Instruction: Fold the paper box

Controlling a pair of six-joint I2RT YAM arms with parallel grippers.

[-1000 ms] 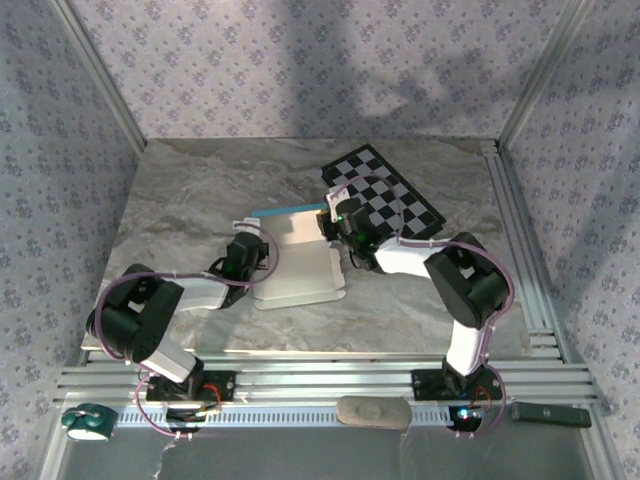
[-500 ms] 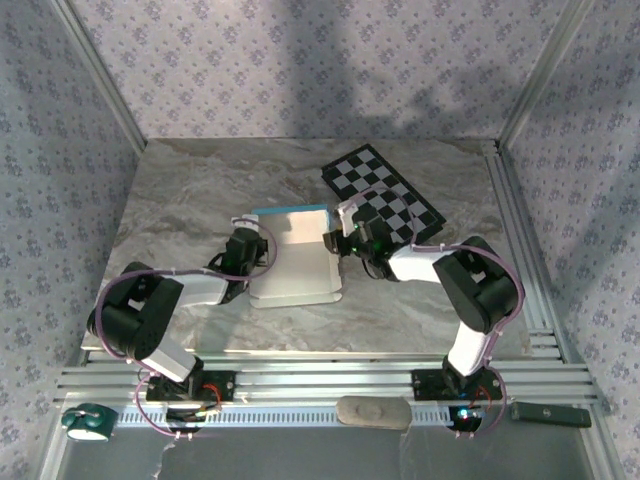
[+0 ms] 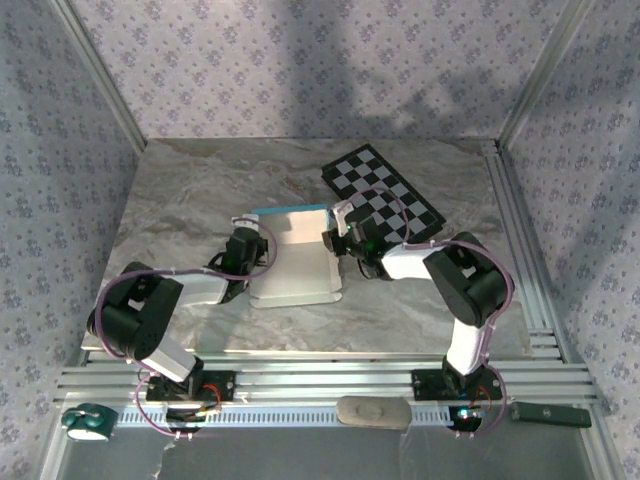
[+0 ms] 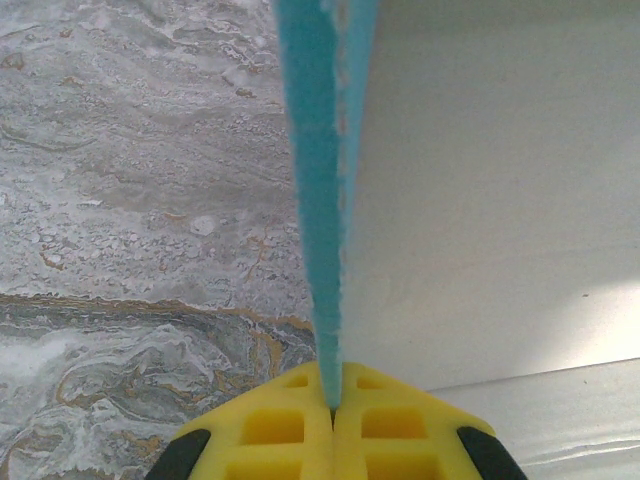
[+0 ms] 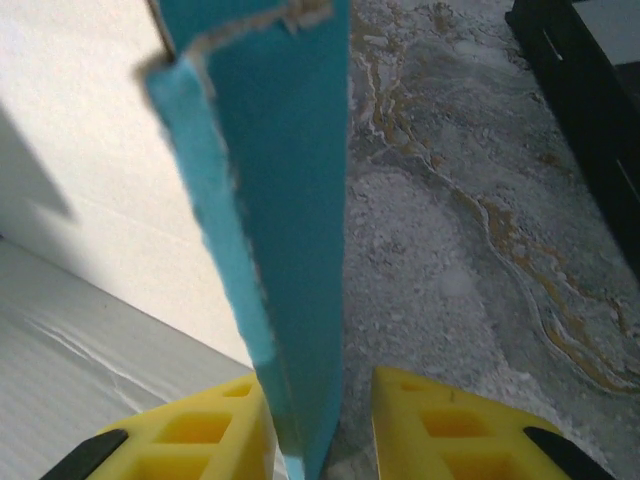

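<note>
Flaps (image 5: pixel 285 200) now stand: right claw (image 5: pixel 320 410), back from outside, spreads loosely around 1; left claw (image 4: pixel 333 400) pinches the other; paper box (image 3: pixel 295 265) looks half-formed.

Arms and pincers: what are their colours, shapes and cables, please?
Both the left arm and right arm have white tubular links, bulky black joints and a thin pale-purple cable looping alongside. The left pincer and right pincer have yellow fingers with square recesses.

A: Where does the box (image 4: pixel 318 180) flap end?
B: I cannot tell. The top edge cuts it in both wrist views, and in the right one it is blurred.
A: And the left end effector (image 4: pixel 333 425)?
B: The bottom edge cuts its fingers (image 4: pixel 270 430).
</note>
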